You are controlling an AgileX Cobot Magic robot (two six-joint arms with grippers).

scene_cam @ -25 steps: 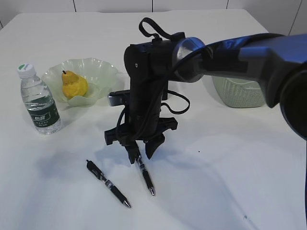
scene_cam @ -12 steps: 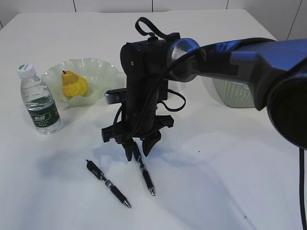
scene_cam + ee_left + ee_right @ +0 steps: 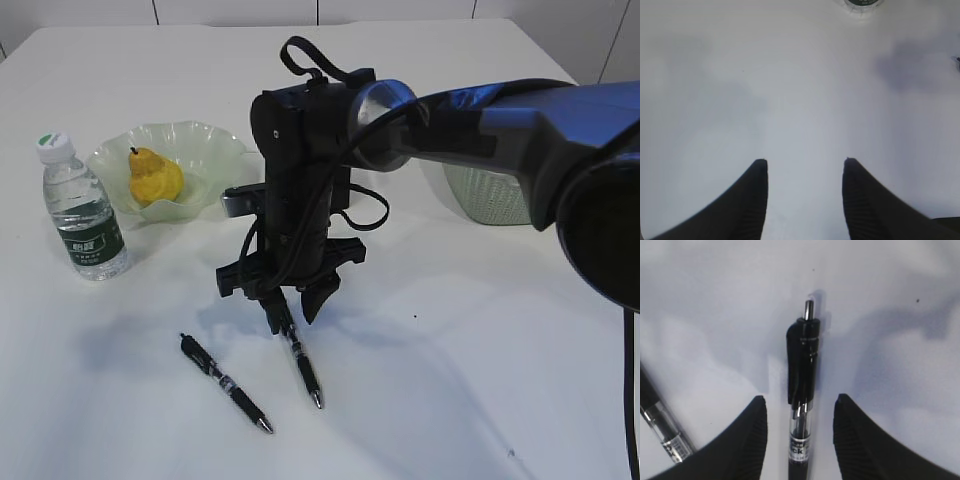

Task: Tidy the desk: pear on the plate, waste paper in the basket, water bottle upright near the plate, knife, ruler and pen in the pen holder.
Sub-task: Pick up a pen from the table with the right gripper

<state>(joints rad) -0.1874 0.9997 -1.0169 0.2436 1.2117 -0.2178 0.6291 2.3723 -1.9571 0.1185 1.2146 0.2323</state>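
Note:
My right gripper [image 3: 290, 312] is open and points down over the upper end of a black pen [image 3: 303, 366] lying on the white desk [image 3: 450, 380]. In the right wrist view the pen [image 3: 801, 385] lies between the two fingers of the gripper [image 3: 799, 398], touching neither. A second black pen [image 3: 225, 384] lies to the left and also shows in the right wrist view [image 3: 657, 425]. The yellow pear [image 3: 155, 178] sits in the pale green plate [image 3: 205, 145]. The water bottle [image 3: 83, 210] stands upright beside the plate. My left gripper [image 3: 805, 161] is open over bare desk. The pen holder, ruler, knife and waste paper are not visible.
The grey-green basket [image 3: 495, 195] stands at the right, partly behind my right arm. The bottle's base [image 3: 862, 3] shows at the top edge of the left wrist view.
My right gripper has shifted slightly left above the pen's upper end and stays open. Both pens, the pear and the bottle have not moved.

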